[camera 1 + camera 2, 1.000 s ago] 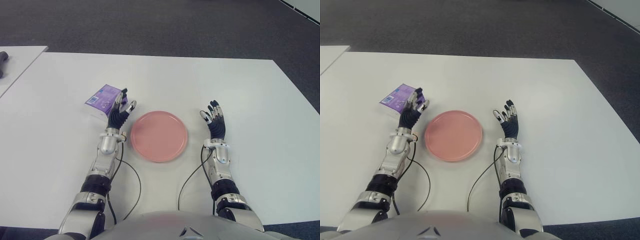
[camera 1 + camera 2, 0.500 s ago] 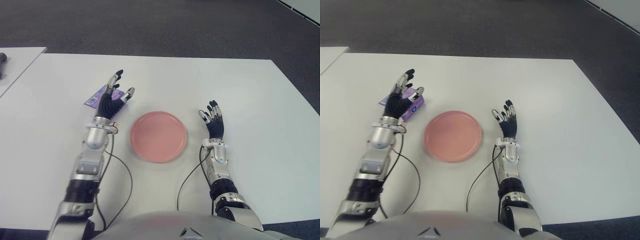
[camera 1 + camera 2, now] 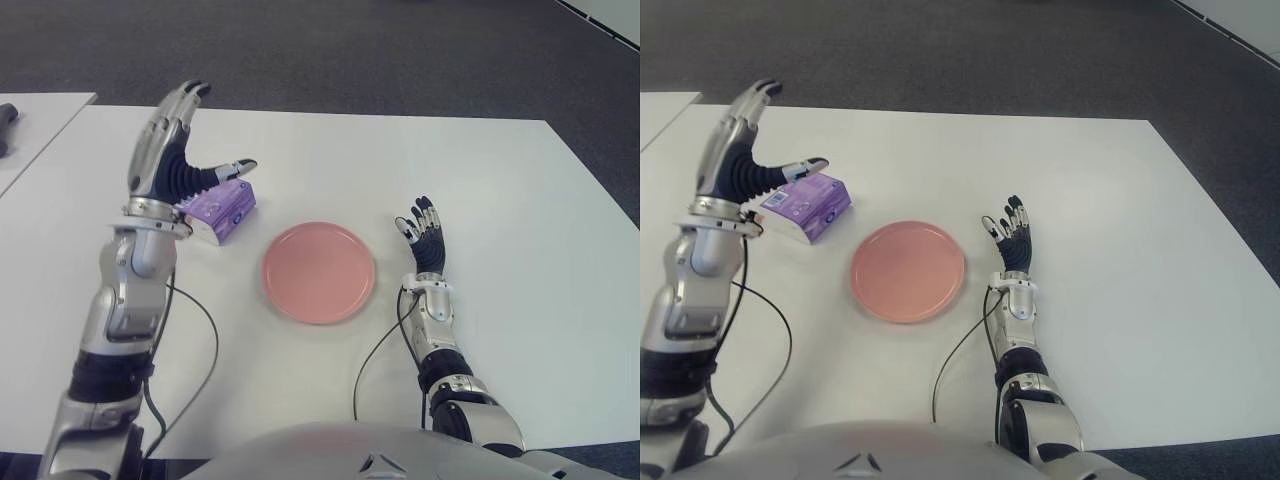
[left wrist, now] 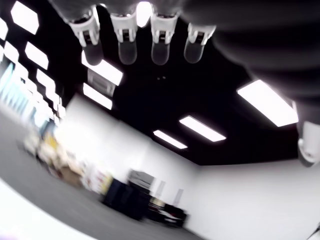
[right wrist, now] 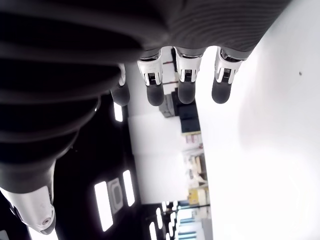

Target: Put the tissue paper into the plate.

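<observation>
Above the tissue pack, left hand is raised, fingers spread, holding nothing.

Head stereo pair: both eyes look forward and down from above the white table, from a moderate height.
Shared field: the eye views overlap almost wholly; the pink plate, the purple tissue pack, the left hand and the right hand appear in both, displaced sideways between them.
Left wrist camera: very close behind its own fingers, facing up and outward toward ceiling lights.
Right wrist camera: equally close behind its fingers, facing along the table surface toward the room.
</observation>
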Robot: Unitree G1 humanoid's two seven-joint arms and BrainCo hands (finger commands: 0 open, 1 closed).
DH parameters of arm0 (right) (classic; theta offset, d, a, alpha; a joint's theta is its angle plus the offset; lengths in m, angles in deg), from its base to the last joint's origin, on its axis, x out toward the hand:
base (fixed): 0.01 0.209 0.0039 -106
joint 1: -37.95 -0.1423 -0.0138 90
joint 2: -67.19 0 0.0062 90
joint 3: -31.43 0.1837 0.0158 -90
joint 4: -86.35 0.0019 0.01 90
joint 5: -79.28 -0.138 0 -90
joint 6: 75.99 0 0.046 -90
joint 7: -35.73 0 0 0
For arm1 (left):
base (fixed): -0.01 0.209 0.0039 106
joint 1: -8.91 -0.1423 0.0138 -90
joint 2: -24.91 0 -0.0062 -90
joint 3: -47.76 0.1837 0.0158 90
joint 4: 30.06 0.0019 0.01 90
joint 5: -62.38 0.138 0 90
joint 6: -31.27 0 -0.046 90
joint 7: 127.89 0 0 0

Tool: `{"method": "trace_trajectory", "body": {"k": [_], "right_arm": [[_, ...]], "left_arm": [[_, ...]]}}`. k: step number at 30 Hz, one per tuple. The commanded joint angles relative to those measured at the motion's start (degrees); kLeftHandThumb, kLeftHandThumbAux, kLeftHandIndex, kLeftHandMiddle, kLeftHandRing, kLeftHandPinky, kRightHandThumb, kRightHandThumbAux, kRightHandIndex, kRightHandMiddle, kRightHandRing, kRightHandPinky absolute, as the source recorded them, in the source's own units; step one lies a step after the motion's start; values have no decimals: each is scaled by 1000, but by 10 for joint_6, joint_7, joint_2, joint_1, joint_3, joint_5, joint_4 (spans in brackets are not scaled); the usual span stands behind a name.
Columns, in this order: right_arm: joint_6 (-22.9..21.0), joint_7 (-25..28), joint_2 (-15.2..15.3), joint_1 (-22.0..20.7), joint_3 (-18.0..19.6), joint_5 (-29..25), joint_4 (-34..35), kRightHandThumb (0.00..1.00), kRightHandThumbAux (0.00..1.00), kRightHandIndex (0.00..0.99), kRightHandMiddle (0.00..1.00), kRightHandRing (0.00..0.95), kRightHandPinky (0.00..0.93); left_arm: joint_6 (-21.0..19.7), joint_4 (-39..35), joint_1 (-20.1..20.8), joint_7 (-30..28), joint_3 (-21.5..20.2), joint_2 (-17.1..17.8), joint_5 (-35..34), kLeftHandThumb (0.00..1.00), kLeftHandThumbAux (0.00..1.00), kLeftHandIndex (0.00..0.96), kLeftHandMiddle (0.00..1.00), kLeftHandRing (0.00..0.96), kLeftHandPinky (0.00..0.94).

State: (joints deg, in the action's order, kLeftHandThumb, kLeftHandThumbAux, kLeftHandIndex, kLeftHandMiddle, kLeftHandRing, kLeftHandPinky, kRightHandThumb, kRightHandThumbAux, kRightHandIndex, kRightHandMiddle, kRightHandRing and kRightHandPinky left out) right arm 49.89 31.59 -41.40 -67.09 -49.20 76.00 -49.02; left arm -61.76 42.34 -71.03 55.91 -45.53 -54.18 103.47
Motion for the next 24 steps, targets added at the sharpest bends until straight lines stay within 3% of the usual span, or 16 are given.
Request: {"method": "trace_trajectory", "body": {"k": [1,8,12,16,24], "right_arm": [[-17,-23,-19,22,-8,16,-75,133,615,0,0,0,0],[10,-17,-22,27,-9,10,-82,139,633,5,0,0,0],[21,-8,-15,34,-4,3,-75,128,663,11,0,0,0],[21,2,-4,28,4,-5,-81,122,684,14,0,0,0],[3,6,-14,18,6,-6,-103,136,674,5,0,0,0]], "left_arm": [[-27,2,29,-25,9,46,80,145,421,0,0,0,9],[-83,18,55,-68,15,85,170,81,406,0,0,0,0],[-116,62,94,-115,34,103,202,66,400,0,0,0,0],[-135,186,167,-155,77,122,234,66,392,0,0,0,0],[-139,415,238,-111,160,118,270,42,397,0,0,0,0]]}}
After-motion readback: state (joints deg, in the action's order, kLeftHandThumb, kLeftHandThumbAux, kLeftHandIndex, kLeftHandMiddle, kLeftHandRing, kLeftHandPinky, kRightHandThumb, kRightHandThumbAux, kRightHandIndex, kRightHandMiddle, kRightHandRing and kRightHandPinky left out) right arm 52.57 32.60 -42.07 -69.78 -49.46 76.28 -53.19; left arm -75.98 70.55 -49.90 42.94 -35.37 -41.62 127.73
